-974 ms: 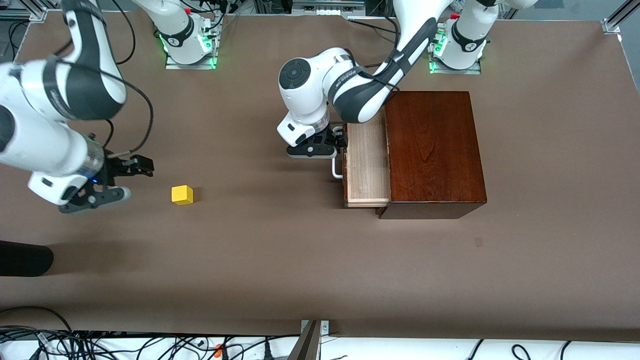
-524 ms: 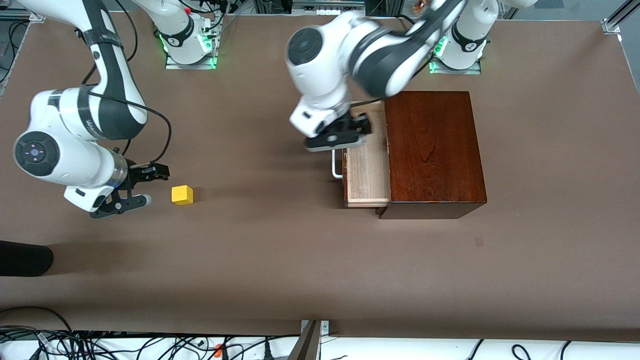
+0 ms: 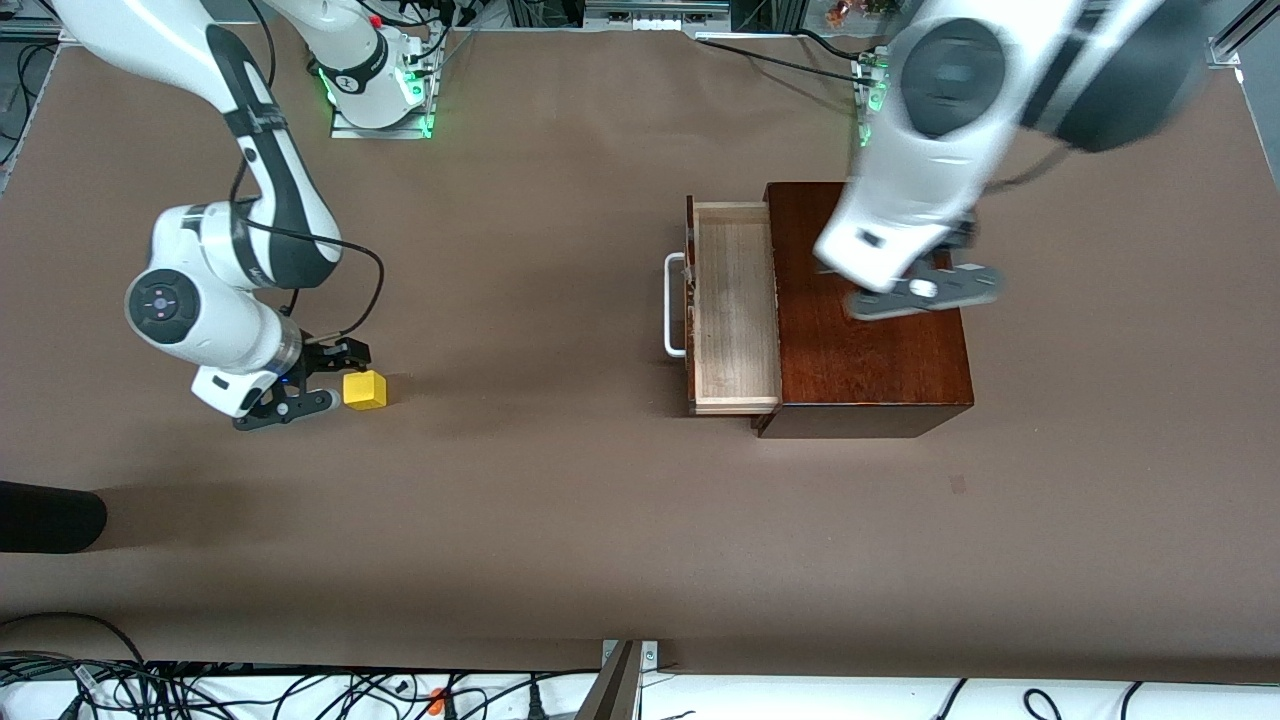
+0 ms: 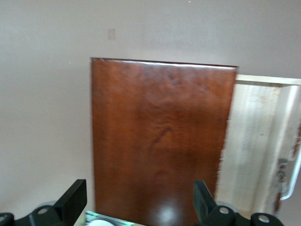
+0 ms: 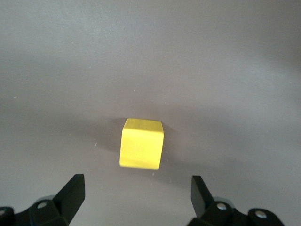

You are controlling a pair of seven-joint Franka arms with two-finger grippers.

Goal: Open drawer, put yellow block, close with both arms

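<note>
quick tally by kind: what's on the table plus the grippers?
yellow block: 1
dark wooden box: 1
drawer, pulled out: 1
grippers: 2, the right gripper open beside the block, the left gripper open over the box
total: 5

White arms (image 3: 215,290) with dark grey joints, black cables, black two-finger jaws, green-lit bases (image 3: 375,95)

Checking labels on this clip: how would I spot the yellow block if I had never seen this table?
Start from the dark wooden box with its drawer pulled open, then look along the brown table toward the right arm's end. The yellow block sits there by the open right gripper, the only bright cube in sight.
</note>
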